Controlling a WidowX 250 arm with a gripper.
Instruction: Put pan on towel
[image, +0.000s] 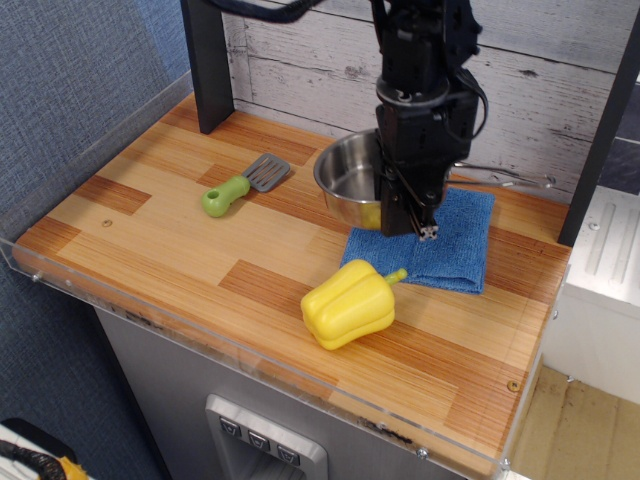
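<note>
While the gripper (418, 215) clamps the pan (352, 182) by its rim, the pan hangs over the left edge of the blue towel (450, 245) (handle pointing right). Released here, it could tip half off onto the wood.

A bench (150, 250) of striped light and dark wood fills the middle of the frame, edged at left and front by a clear acrylic rim (200, 335). Behind it, across the top, runs a wall of weathered grey-white planks (560, 90). Blue textured fabric (70, 90) covers the upper left. A dark post (208, 60) stands at the bench's back left corner. Below the front edge sits a grey panel with buttons (258, 440). Pale flooring (585, 430) shows at lower right.
</note>
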